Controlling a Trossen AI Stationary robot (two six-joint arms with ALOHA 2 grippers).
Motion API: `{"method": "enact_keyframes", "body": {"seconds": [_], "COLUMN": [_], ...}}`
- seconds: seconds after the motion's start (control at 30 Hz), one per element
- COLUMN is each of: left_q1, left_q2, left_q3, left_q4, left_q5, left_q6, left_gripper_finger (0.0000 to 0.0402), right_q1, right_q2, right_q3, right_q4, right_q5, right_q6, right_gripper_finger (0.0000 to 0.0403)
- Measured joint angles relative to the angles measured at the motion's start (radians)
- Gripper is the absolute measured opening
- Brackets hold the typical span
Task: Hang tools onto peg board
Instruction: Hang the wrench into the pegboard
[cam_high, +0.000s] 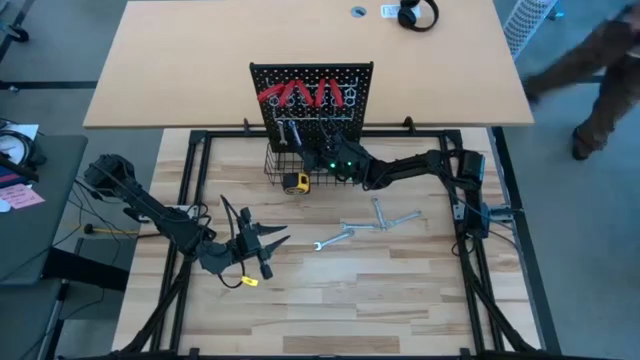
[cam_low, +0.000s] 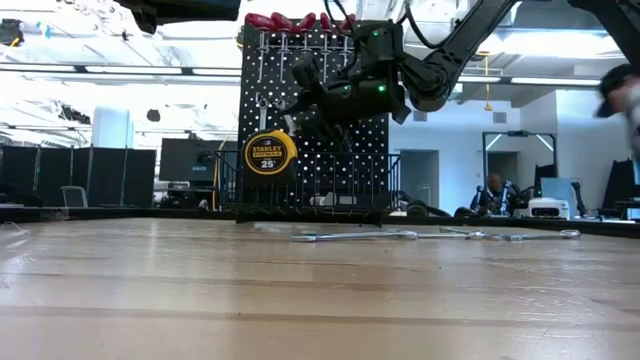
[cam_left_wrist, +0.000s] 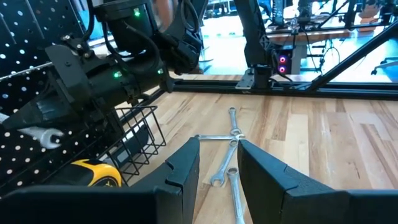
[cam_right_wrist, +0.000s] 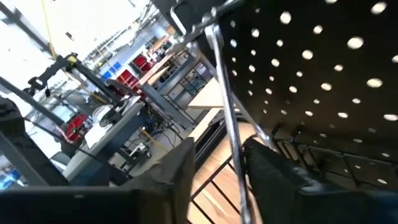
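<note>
While at peg board (cam_high: 311, 85): R fingers (cam_right_wrist: 214, 165), wrench (cam_right_wrist: 227, 118).

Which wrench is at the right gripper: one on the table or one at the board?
The wrench hanging at the peg board, between the right gripper's fingers. One other wrench hangs on the board; the rest lie flat on the table.

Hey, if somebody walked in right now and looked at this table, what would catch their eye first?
Probably the black peg board standing at the table's far edge, with red-handled screwdrivers hung along its top. The right end effector is up against the board's lower part with a silver wrench between its fingers. Loose wrenches lie on the wood nearby, and a yellow tape measure hangs on the front of the basket.
</note>
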Motion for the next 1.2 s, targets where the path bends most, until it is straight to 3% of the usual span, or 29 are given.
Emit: {"method": "enact_keyframes", "body": {"seconds": [0.17, 0.3, 0.63, 0.97, 1.1, 1.2], "left_q1": [-0.005, -0.007, -0.007, -0.016, -0.031, -0.039], "left_q2": [0.000, 0.000, 0.000, 0.000, 0.000, 0.000], "left_q3": [0.000, 0.000, 0.000, 0.000, 0.000, 0.000], "left_q4": [0.000, 0.000, 0.000, -0.001, -0.001, -0.001], "left_q5": [0.000, 0.000, 0.000, 0.000, 0.000, 0.000], "left_q6": [-0.003, -0.002, -0.002, -0.002, -0.002, -0.002], "left_gripper_finger": [0.0102, 0.0102, 0.0102, 0.0102, 0.0102, 0.0102], "right_q1": [-0.002, 0.000, 0.058, 0.196, 0.294, 0.385], "right_q2": [-0.004, -0.006, -0.049, -0.262, -0.367, -0.453], "right_q3": [0.000, 0.000, -0.002, -0.001, -0.001, -0.001], "right_q4": [-0.035, -0.101, -0.205, -0.439, -0.584, -0.730], "right_q5": [-0.033, -0.033, -0.033, 0.003, 0.014, 0.080], "right_q6": [-0.057, -0.101, -0.260, -0.594, -0.741, -0.837], "right_gripper_finger": [0.0213, 0.0227, 0.0214, 0.0195, 0.0182, 0.0170]}}
